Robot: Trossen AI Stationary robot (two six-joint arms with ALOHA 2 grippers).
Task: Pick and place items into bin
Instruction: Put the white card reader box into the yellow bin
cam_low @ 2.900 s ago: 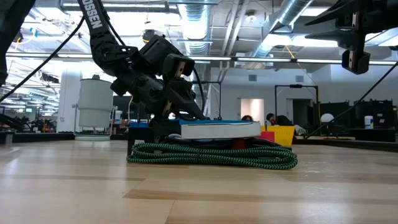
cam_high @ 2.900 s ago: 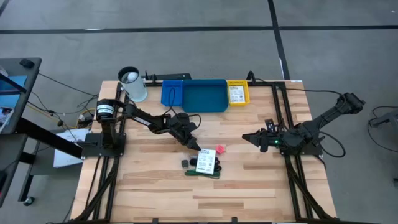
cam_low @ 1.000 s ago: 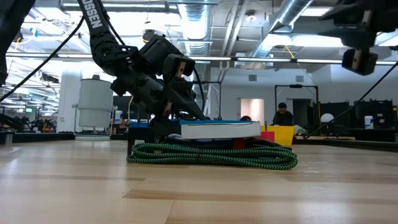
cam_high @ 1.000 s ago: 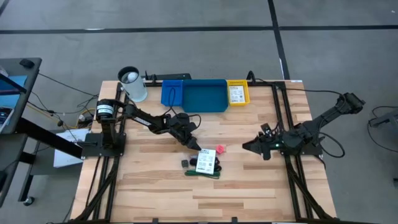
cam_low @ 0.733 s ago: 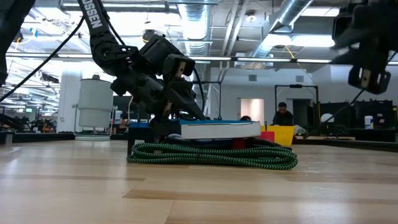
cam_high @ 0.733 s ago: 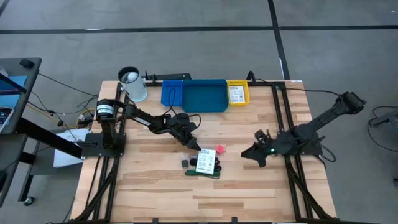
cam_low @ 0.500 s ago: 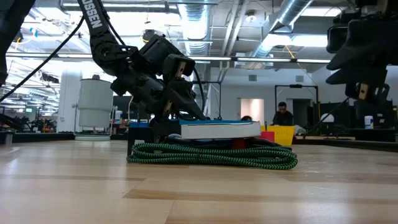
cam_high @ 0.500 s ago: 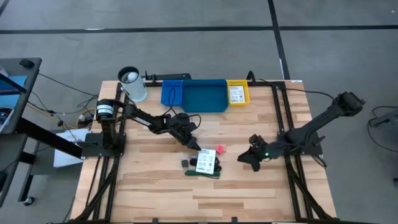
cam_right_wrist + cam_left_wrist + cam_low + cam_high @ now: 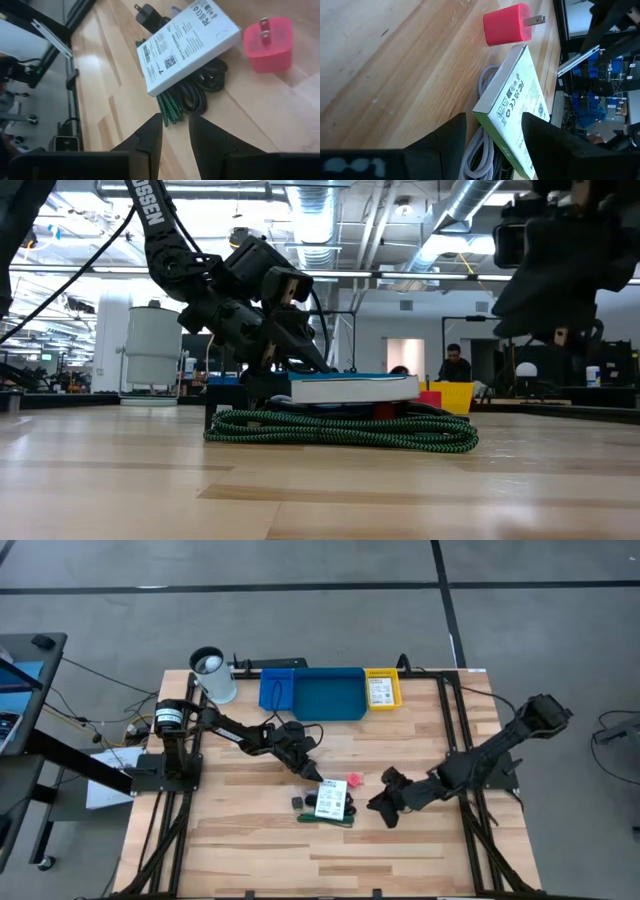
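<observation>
Reaching inward from the right edge, the right pincer [image 9: 384, 810] has come beside the heap while the left pincer [image 9: 310, 771] stays at the heap's far side.

Right fingers [image 9: 150, 137] stand a little apart above the green cable [image 9: 169, 111]; left fingers [image 9: 450, 135] are partly open before the white box [image 9: 515, 100]. Heap lies mid-surface, the blue bin [image 9: 328, 694] at the far edge. Risk, I judge: both pincers meet over one heap and collide, or the cable drags the box and the pink-red cube [image 9: 269, 37] away.
</observation>
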